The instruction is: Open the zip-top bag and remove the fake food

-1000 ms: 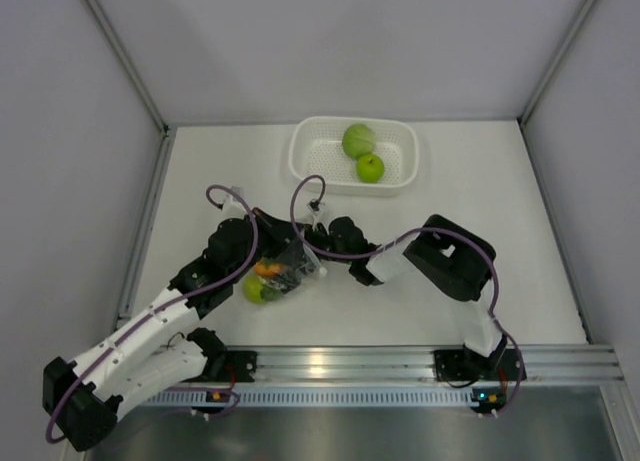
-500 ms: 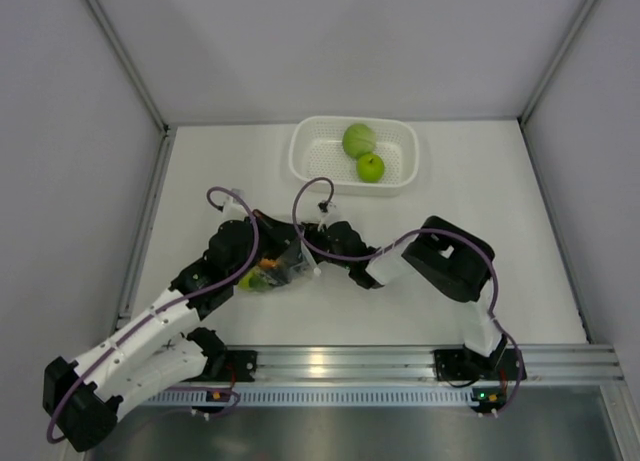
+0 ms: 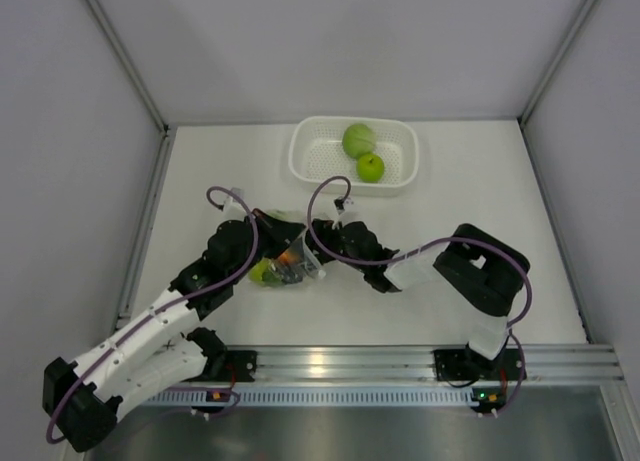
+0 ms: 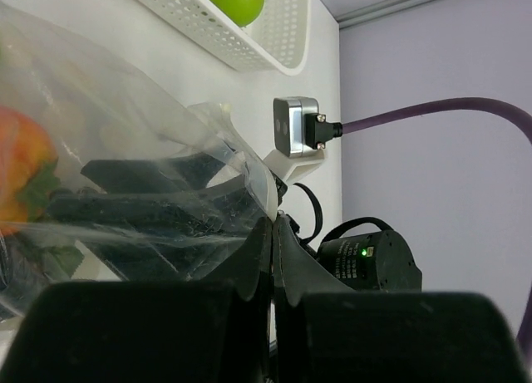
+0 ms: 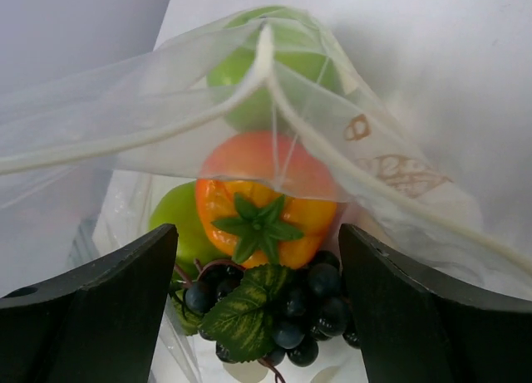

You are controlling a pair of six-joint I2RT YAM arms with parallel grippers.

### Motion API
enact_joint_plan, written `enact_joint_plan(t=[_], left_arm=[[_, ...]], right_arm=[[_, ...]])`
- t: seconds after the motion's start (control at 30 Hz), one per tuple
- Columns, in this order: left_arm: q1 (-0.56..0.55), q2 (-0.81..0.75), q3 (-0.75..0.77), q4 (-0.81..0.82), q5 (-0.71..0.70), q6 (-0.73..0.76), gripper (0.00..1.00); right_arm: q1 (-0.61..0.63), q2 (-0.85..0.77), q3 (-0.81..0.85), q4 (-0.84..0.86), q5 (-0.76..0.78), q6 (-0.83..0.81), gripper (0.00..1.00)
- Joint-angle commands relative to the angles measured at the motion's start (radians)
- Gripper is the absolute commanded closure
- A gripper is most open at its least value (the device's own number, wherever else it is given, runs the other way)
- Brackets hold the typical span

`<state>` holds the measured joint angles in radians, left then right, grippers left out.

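The clear zip-top bag [image 3: 292, 264] lies between the two grippers near the table's middle left. My left gripper [image 4: 274, 227] is shut on the bag's edge; in the top view it [image 3: 266, 245] sits at the bag's left. My right gripper [image 5: 259, 304] is open, its fingers [image 5: 91, 312] reaching into the bag's open mouth on either side of a dark grape bunch [image 5: 278, 312]. Behind the grapes lie a red-orange fruit [image 5: 266, 196], a green fruit [image 5: 173, 213] and another green fruit [image 5: 266, 67] further in. The zip strip [image 5: 166, 127] arches above them.
A white perforated basket [image 3: 404, 171] stands at the back middle, holding a pale green ball [image 3: 358, 139] and a green apple [image 3: 370, 167]. It also shows in the left wrist view [image 4: 249, 55]. Grey walls close in the table on three sides.
My right arm's elbow has swung to the right and its wrist has shifted a little right and back. The bag has turned slightly and stays held by the left gripper.
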<state>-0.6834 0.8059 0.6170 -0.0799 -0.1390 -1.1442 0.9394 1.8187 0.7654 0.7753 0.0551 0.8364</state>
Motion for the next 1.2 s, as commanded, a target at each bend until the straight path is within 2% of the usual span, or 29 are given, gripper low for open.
enact_joint_plan(t=[0.0, 0.2, 0.23, 0.3, 0.7, 0.93, 1.17], left_arm=[[-0.001, 0.016, 0.027, 0.069, 0.035, -0.006, 1.0], [-0.002, 0.013, 0.02, 0.069, 0.046, -0.012, 1.0], [-0.002, 0.013, 0.015, 0.069, 0.045, -0.011, 1.0], [-0.002, 0.01, 0.01, 0.069, 0.045, -0.008, 1.0], [-0.002, -0.008, -0.057, 0.069, 0.026, 0.0, 1.0], [-0.002, -0.06, -0.077, 0.006, -0.06, 0.041, 1.0], [-0.002, -0.091, -0.108, -0.012, -0.088, 0.066, 1.0]], right_arm=[[-0.002, -0.022, 0.017, 0.095, -0.049, -0.02, 0.2], [-0.002, 0.047, 0.136, 0.005, -0.026, -0.057, 0.14], [-0.002, 0.065, 0.161, -0.001, -0.018, -0.059, 0.08], [-0.001, 0.097, 0.195, -0.051, -0.005, -0.06, 0.03], [0.015, 0.267, 0.356, -0.237, 0.015, -0.095, 0.04], [0.035, 0.18, 0.275, -0.225, -0.012, -0.125, 0.04], [0.035, 0.047, 0.224, -0.24, -0.247, -0.207, 0.02]])
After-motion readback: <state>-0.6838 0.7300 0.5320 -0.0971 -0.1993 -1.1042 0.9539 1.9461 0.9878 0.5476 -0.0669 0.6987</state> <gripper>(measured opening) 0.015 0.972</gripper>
